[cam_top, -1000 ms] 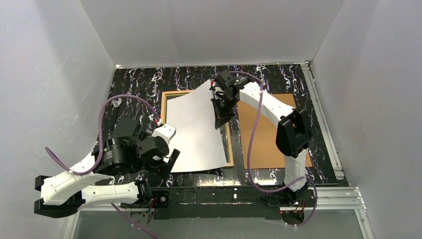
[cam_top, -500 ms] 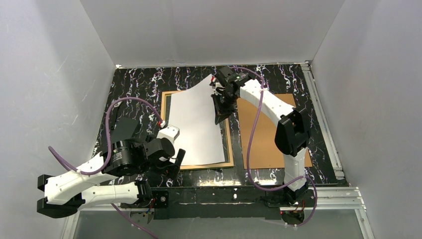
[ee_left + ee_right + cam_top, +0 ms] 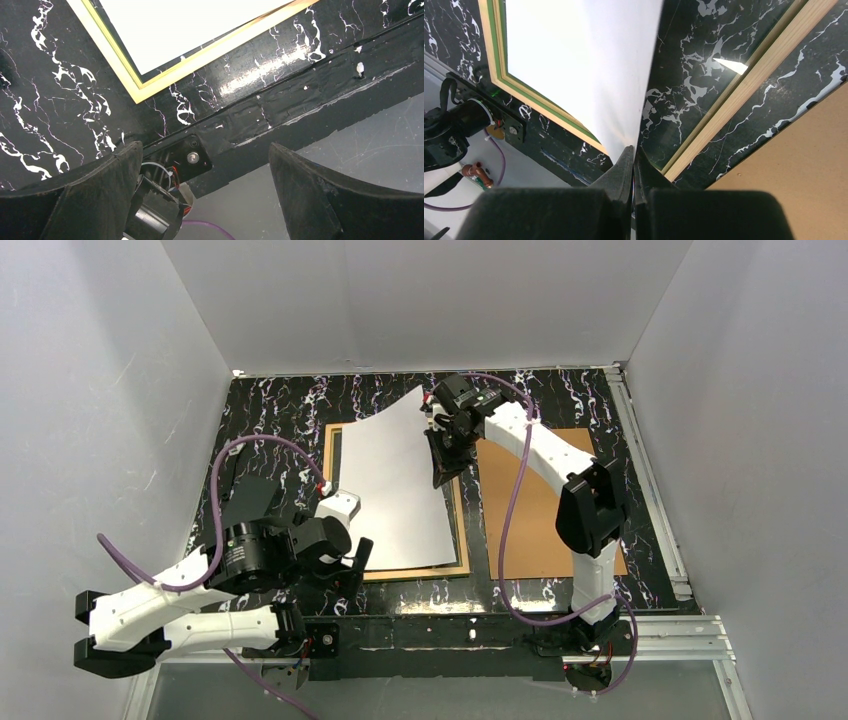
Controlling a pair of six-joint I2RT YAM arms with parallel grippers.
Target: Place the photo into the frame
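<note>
Pinching 1 photo [image 3: 395,480] over 1 frame [image 3: 415,572] w/ right pincer [image 3: 634,156]; left pincer [image 3: 204,150] released.

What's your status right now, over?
Right fingers shut on photo edge. Left fingers open, empty. White side up, partly down in frame, right edge raised. Nothing blocking.

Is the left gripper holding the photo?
No, the left gripper has its jaws wide apart with nothing between them, and the photo lies apart from it.
</note>
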